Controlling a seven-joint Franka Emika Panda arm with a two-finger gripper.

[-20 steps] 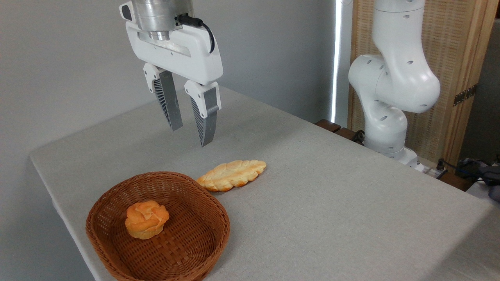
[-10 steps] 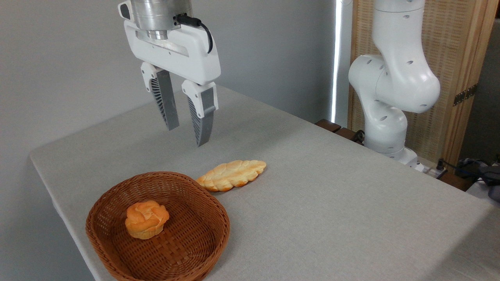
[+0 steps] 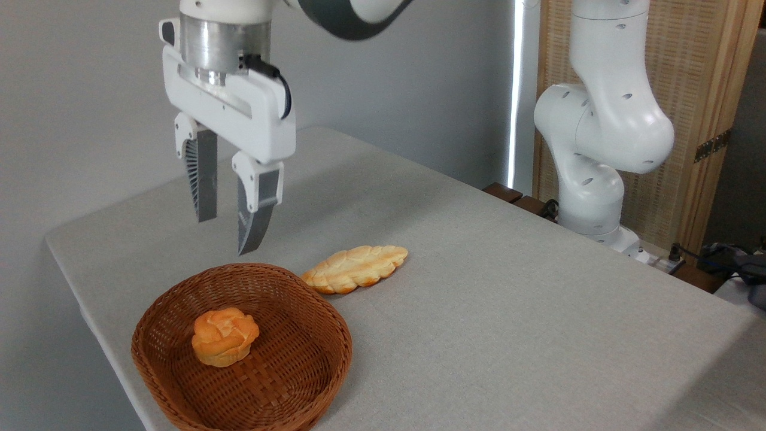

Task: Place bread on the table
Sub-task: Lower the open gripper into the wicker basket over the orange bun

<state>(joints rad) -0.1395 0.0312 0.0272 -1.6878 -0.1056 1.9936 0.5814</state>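
The bread (image 3: pixel 225 336), a small round orange-golden bun with a swirled top, lies inside a brown wicker basket (image 3: pixel 311 365) near the front left of the grey cloth table (image 3: pixel 508 311). My gripper (image 3: pixel 226 236) hangs in the air above the basket's far rim, up and slightly behind the bun. It is open, with nothing between its fingers.
A longer, paler braided loaf (image 3: pixel 356 268) lies on the cloth just right of the basket's far rim. The arm's white base (image 3: pixel 598 143) stands at the table's far right edge. The table's left corner and edge run close to the basket.
The gripper has moved left and down, from above the bare cloth behind the loaf to above the basket's far rim. The bun, basket and loaf have not moved.
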